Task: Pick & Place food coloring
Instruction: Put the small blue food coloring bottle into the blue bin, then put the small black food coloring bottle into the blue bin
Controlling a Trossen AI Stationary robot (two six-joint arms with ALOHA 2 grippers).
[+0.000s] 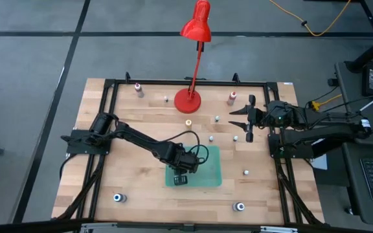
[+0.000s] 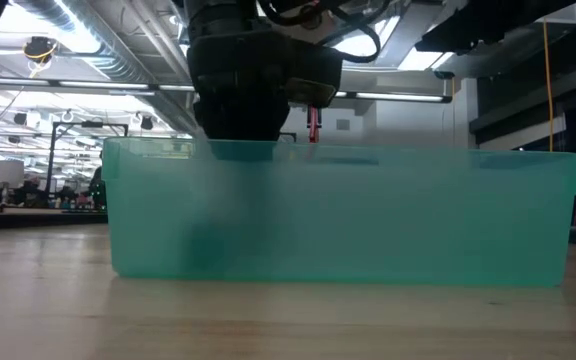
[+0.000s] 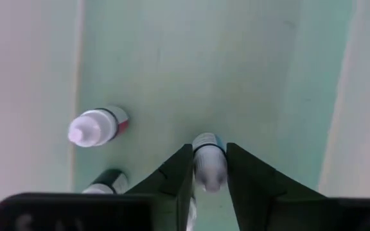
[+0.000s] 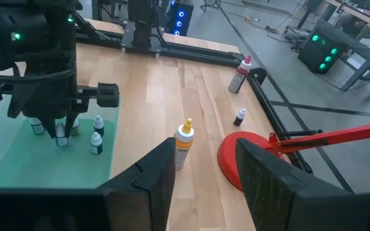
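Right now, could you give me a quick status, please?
Left gripper around a bottle over the tray. Right gripper open, waiting by the lamp. Nothing in the way.

High: overhead, straight down, whole table | Low: tabletop level, close against green tray (image 2: pixel 343 215) | Wrists: forward past fingers | Shared: tray

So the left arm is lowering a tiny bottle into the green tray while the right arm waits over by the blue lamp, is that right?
Nearly. The lamp is red, not blue, as the high view shows. The rest holds: the left gripper has a tiny bottle between its fingers inside the green tray, and the right gripper waits near the lamp's base.
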